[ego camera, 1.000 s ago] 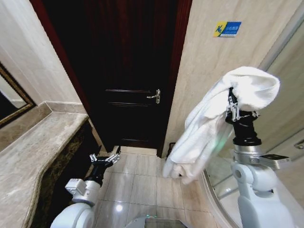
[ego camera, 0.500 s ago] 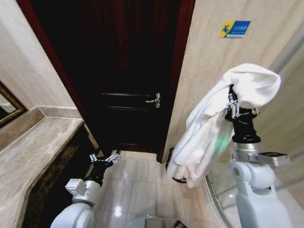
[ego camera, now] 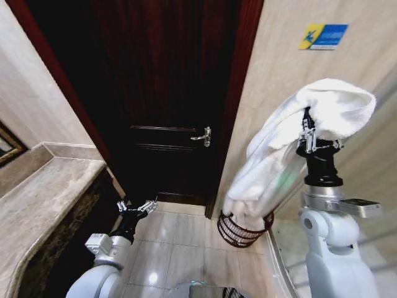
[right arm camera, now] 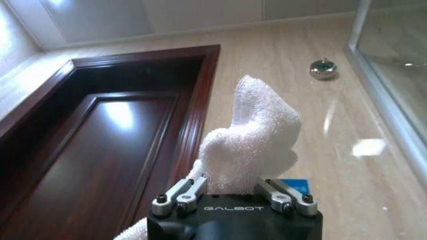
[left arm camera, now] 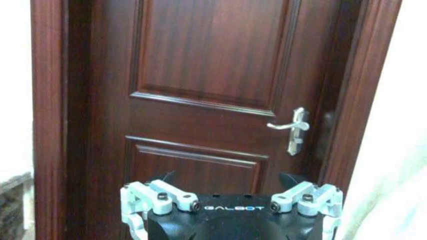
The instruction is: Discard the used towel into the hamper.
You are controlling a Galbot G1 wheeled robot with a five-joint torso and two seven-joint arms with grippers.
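Low on the left, parked above the floor tiles (ego camera: 186, 236) beside the stone counter (ego camera: 43, 205): the left gripper (ego camera: 134, 207), fingers spread wide and holding nothing, aimed at the dark wooden door (ego camera: 167, 93) with its lever handle (ego camera: 203, 136). Further right, on the floor at the foot of the beige wall just beside the door frame: the hamper (ego camera: 243, 228), reddish-brown openwork, rim up, partly hidden behind hanging cloth. Above it and to the right, raised high: the right gripper (ego camera: 308, 138), clamped on a bunched fold of the white towel (ego camera: 279, 155), the rest draped down with its lowest edge near the hamper's rim; touching or merely overlapping in sight, hard to say from the head view. At far right, a glass shower screen (ego camera: 372, 155).

Judged as the carry step, towel in hand and not yet dropped. Next move likely called for: bringing the gripper over the hamper's mouth, lowering enough for the hanging end to feed inside, then opening the fingers
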